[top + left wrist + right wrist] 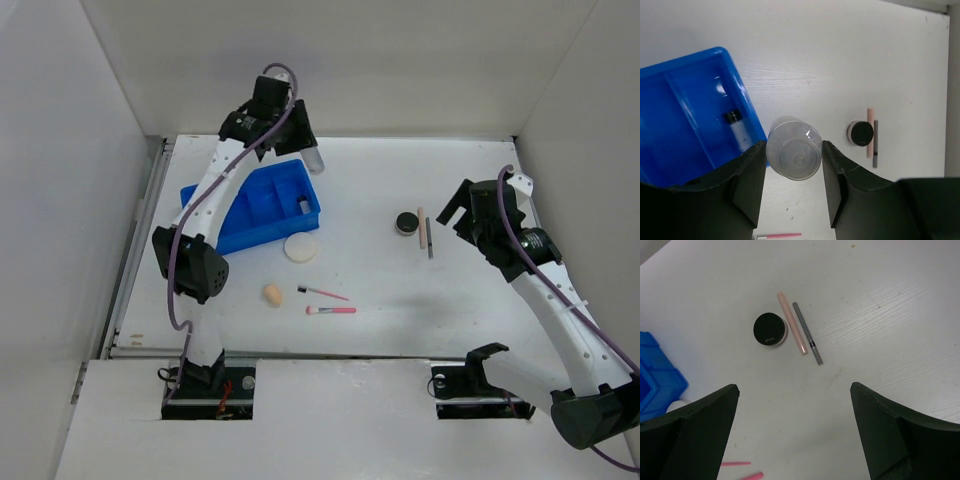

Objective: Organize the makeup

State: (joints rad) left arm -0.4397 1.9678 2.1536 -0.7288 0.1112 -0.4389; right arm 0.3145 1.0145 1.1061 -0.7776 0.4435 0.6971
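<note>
White table (460, 300) boxed by plain white walls (380, 60); perhaps a rail (140, 240) at left.

A robot lab bench: plain white walls (350, 60) boxing a white table (450, 290).

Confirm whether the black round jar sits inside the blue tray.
No, the black round jar stands beside the beige stick, well outside the blue tray.

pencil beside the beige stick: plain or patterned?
Patterned: a fine black-and-white check runs along the pencil. It shows best in the right wrist view.
</note>
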